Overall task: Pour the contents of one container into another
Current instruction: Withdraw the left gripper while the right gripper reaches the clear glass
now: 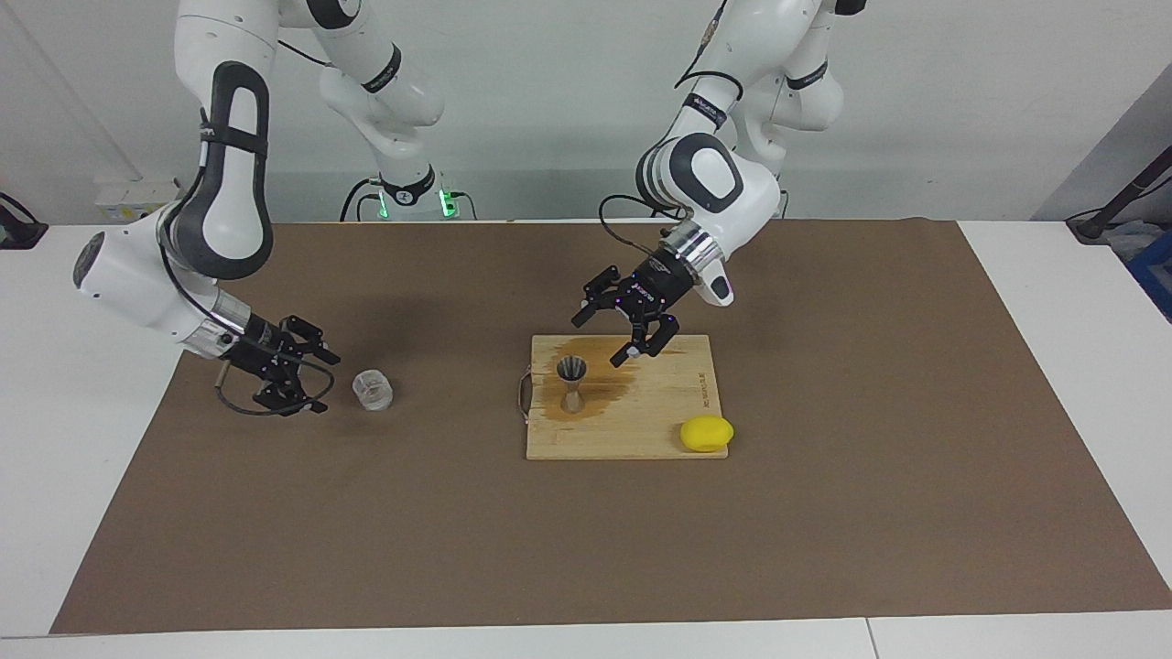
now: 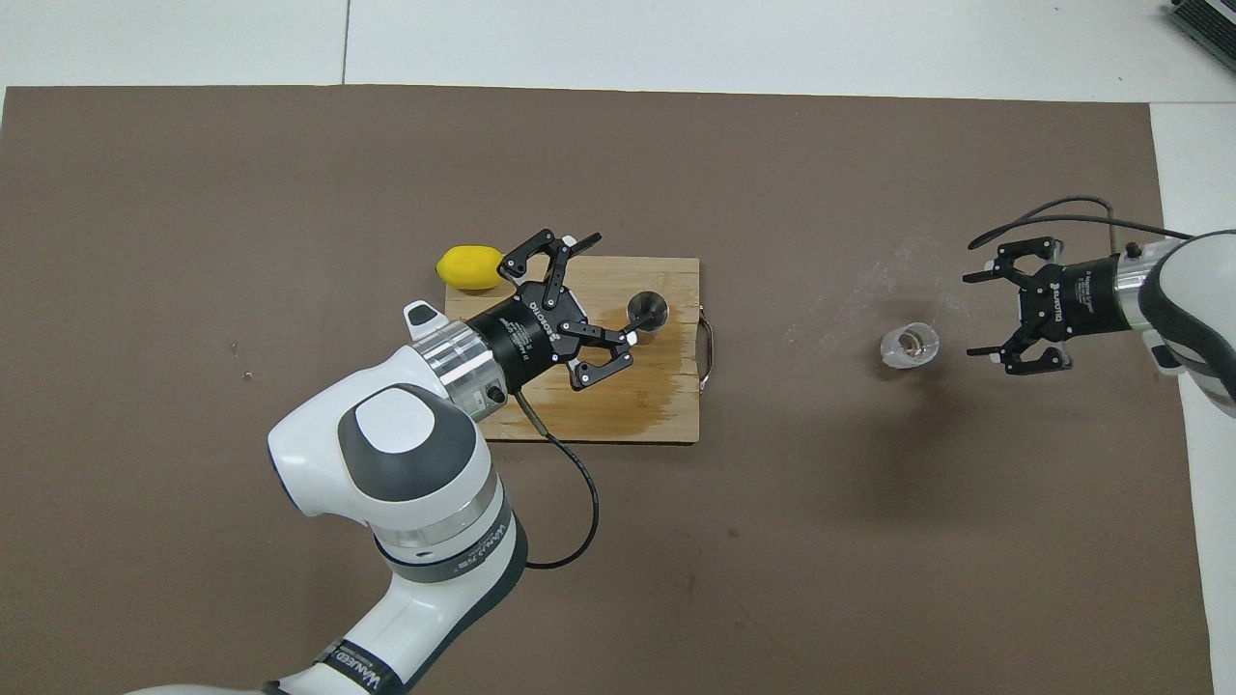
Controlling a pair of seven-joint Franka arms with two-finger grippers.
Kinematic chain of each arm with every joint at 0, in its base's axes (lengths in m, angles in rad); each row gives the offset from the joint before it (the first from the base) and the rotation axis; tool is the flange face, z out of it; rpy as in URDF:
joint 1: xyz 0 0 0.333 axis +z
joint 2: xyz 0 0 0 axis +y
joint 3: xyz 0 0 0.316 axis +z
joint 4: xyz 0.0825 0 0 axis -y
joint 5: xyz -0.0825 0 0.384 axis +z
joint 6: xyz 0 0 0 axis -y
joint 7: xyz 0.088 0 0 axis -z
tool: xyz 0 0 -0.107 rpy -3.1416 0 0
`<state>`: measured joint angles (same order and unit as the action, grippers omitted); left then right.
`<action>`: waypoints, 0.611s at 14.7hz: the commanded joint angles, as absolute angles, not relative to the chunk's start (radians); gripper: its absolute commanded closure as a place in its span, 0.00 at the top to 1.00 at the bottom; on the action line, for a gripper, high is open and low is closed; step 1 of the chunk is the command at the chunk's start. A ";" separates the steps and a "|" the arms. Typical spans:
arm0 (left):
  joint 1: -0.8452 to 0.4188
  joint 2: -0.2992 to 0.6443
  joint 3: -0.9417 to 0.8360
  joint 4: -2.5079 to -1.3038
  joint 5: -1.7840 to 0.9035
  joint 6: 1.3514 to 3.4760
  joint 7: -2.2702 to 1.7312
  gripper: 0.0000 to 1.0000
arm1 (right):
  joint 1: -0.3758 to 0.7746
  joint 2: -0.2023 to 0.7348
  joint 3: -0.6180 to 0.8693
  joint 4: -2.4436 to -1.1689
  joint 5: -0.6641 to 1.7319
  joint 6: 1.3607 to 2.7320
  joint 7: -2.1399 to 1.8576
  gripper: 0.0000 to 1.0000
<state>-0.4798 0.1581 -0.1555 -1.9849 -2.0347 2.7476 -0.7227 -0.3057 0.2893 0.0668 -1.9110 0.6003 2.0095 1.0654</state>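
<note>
Glass cup (image 1: 373, 389): standing upright on the brown mat toward the right arm's end of the table, free of any grip.
Right gripper (image 1: 316, 380): hanging just beside the cup, jaws apart.
Jigger (image 1: 573, 384): standing upright on the cutting board (image 1: 632, 430) (a wet stain is spreading around it), positioned as the receiver.
Left gripper (image 1: 609, 334): hovering over the board near the jigger, jaws apart, holding nothing.
Lemon (image 1: 706, 433): sitting at the board's corner, clear of the pour.

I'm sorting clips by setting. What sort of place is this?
Probably a robotics lab bench dressed as a bar prep spot: two robot arms at a white table, a brown mat, and a cutting board with a jigger.
</note>
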 commanded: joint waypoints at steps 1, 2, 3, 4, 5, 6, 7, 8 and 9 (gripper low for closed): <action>-0.445 0.152 -0.150 -1.994 -1.900 2.668 -0.730 1.00 | -0.345 0.282 0.078 -1.965 0.663 2.010 1.062 0.94; -0.428 0.152 -0.150 -1.994 -1.841 2.642 -0.730 1.00 | -0.356 0.282 0.078 -1.983 0.667 2.010 1.042 0.93; -0.411 0.152 -0.149 -1.994 -1.780 2.607 -0.729 1.00 | -0.365 0.282 0.078 -2.009 0.719 2.017 0.987 0.89; -0.394 0.149 -0.147 -1.994 -1.714 2.568 -0.729 1.00 | -0.370 0.296 0.077 -2.025 0.774 2.025 0.936 0.88; -0.367 0.149 -0.146 -1.991 -1.647 2.530 -0.729 1.00 | -0.377 0.322 0.078 -2.023 0.799 2.023 0.907 0.88; -0.341 0.149 -0.146 -1.985 -1.596 2.489 -0.729 1.00 | -0.388 0.334 0.078 -2.025 0.820 2.023 0.896 0.88; -0.322 0.149 -0.144 -1.982 -1.548 2.455 -0.729 1.00 | -0.387 0.336 0.078 -2.029 0.839 2.023 0.894 0.88; -0.312 0.150 -0.146 -1.968 -1.476 2.432 -0.730 1.00 | -0.387 0.337 0.078 -2.040 0.850 2.025 0.885 0.88; -0.307 0.155 -0.146 -1.961 -1.388 2.415 -0.730 1.00 | -0.388 0.341 0.078 -2.049 0.868 2.026 0.865 0.89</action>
